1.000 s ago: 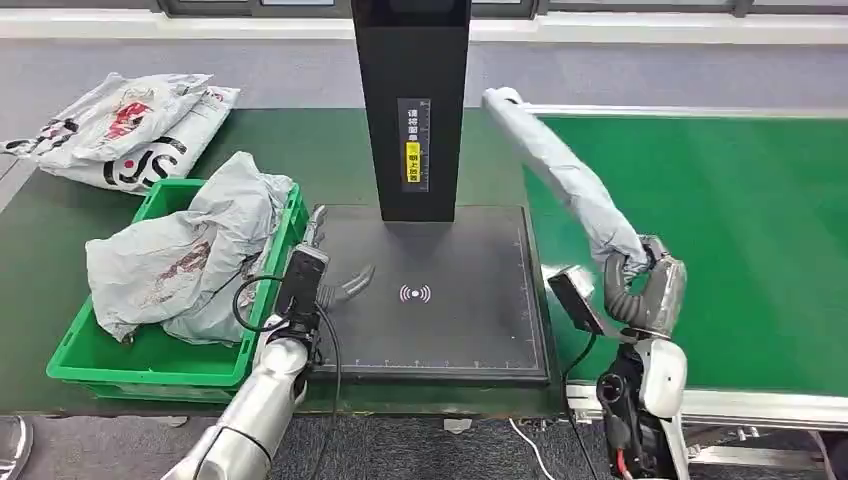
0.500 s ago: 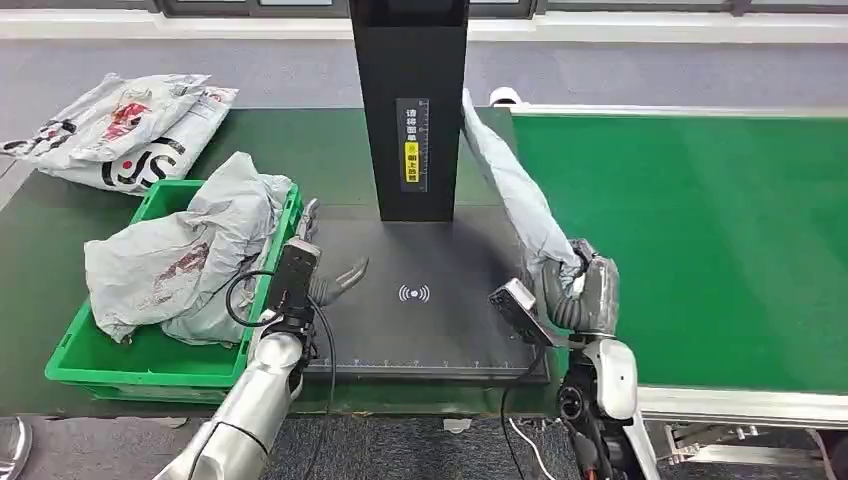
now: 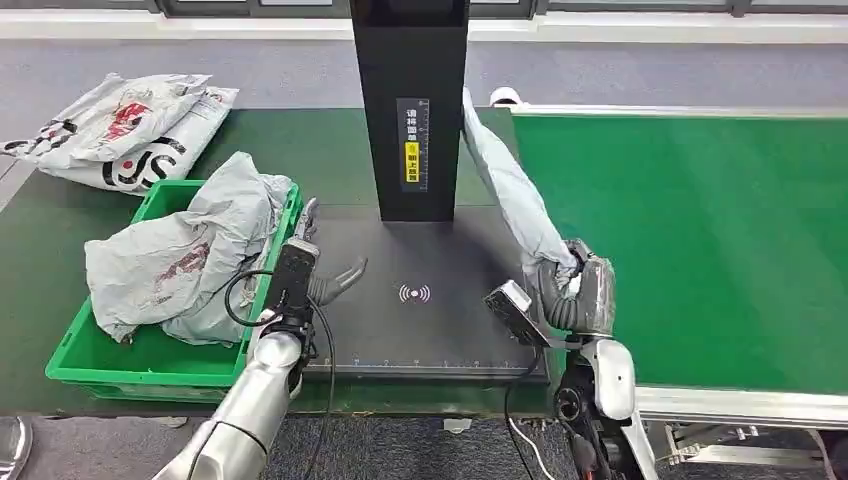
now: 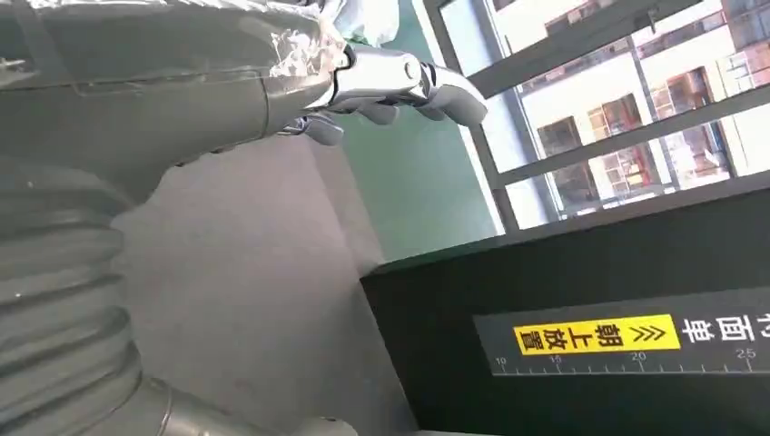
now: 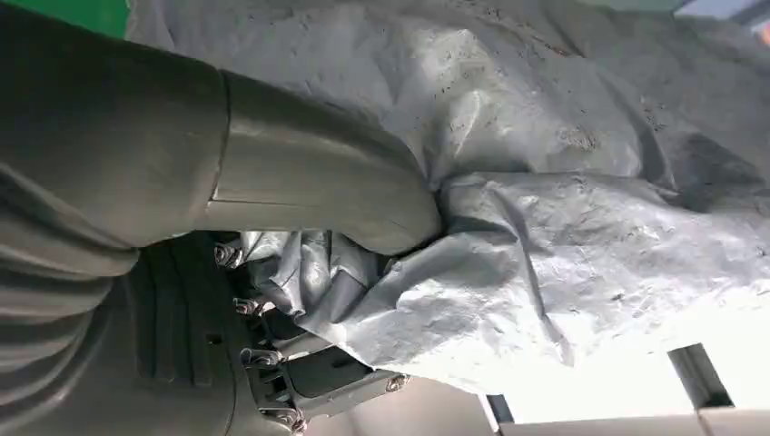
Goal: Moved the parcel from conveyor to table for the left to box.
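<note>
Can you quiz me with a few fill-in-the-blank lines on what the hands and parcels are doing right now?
1. The right hand grips a grey parcel that stretches up beside the black ____.
2. The left hand holds ____ and rests by the dark scanner pad.
3. The crate holding crumpled grey parcels is coloured ____.
4. The conveyor belt lies on the robot's ____ side.

Missing words: post; nothing; green; right

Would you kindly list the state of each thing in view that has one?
Grey parcel: lifted, gripped by the right hand.
Left hand: empty, fingers apart, over the black scanner pad.
Green bin: holds crumpled grey bags.
Printed bags: lying on the table.
</note>
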Controlling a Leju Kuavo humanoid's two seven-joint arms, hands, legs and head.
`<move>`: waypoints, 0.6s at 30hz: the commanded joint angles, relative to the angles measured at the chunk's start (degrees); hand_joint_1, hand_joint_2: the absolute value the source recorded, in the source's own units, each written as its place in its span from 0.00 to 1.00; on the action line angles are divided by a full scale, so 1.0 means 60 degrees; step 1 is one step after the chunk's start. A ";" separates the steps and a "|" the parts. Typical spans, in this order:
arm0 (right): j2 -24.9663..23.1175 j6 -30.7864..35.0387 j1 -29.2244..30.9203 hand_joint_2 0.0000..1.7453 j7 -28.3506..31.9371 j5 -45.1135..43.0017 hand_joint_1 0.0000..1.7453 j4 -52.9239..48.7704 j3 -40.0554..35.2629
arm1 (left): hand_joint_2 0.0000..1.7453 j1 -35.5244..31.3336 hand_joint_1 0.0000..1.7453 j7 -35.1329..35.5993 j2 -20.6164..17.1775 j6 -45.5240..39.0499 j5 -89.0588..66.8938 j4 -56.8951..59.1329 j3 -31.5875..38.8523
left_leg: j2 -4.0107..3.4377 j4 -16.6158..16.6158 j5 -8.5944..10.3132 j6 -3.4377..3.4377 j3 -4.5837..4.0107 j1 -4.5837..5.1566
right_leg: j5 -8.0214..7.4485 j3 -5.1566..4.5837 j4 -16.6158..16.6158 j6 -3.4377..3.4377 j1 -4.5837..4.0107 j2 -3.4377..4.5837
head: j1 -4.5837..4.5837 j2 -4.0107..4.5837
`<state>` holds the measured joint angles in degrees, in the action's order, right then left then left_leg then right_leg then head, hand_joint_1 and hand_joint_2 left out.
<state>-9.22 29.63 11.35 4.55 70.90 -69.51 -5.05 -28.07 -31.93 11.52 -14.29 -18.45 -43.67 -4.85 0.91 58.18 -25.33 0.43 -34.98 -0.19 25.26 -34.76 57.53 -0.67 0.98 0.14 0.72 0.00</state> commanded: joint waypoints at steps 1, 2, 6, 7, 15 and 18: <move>0.0421 -0.3187 0.0340 1.00 -0.0028 -0.0906 1.00 0.1968 -0.2000 | 1.00 -0.0762 0.00 0.0026 -0.0105 0.0243 -0.0073 0.0614 0.0410 | -0.0031 -0.0008 -0.0006 0.0005 0.0026 -0.0016 | -0.0006 0.0025 -0.0020 0.0012 -0.0019 0.0019 | 0.0000 0.0000; 0.0627 -0.3343 0.0404 1.00 -0.0109 -0.1004 1.00 0.2324 -0.2325 | 1.00 -0.0777 0.00 -0.0001 -0.0130 0.0241 -0.0036 0.0636 0.0348 | -0.0034 -0.0010 -0.0007 0.0006 0.0031 -0.0020 | -0.0007 0.0030 -0.0024 0.0013 -0.0023 0.0021 | 0.0000 0.0004; 0.1453 -0.4137 0.0572 1.00 0.0236 -0.1093 1.00 0.3337 -0.3531 | 1.00 -0.0806 0.00 -0.0213 -0.0106 0.0202 0.0271 0.0657 0.0303 | -0.0009 -0.0019 -0.0003 0.0001 0.0038 -0.0016 | -0.0004 0.0043 -0.0033 0.0007 -0.0019 -0.0001 | 0.0000 0.0004; 0.1589 -0.4260 0.0617 1.00 0.0463 -0.1088 1.00 0.3480 -0.3779 | 1.00 -0.0832 0.00 -0.0240 -0.0097 0.0216 0.0305 0.0658 0.0282 | -0.0012 -0.0018 -0.0005 0.0000 0.0042 -0.0020 | -0.0004 0.0048 -0.0036 0.0008 -0.0023 -0.0001 | 0.0000 0.0004; 0.1464 -0.4290 0.0267 1.00 0.1343 -0.1830 1.00 0.2150 -0.3757 | 1.00 -0.0934 0.00 -0.0256 0.0022 0.0167 0.0385 0.0570 0.0291 | -0.0011 -0.0005 -0.0008 -0.0001 0.0021 -0.0010 | 0.0002 0.0024 -0.0017 0.0010 -0.0014 0.0004 | 0.0000 0.0004; 0.1548 -0.4245 0.0180 1.00 0.1387 -0.1908 1.00 0.2032 -0.3698 | 1.00 -0.1016 0.00 -0.0280 0.0035 0.0129 0.0397 0.0670 0.0305 | -0.0012 -0.0005 -0.0007 0.0002 0.0026 -0.0010 | 0.0001 0.0022 -0.0017 0.0010 -0.0014 0.0000 | 0.0000 0.0000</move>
<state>-3.08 4.70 12.52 12.83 60.00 -58.14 -23.19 -31.12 -33.94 11.37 -13.55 -16.09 -43.17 -4.85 0.81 58.19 -25.37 0.42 -34.89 -0.19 25.26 -34.74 57.50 -0.66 0.97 0.23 0.72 0.00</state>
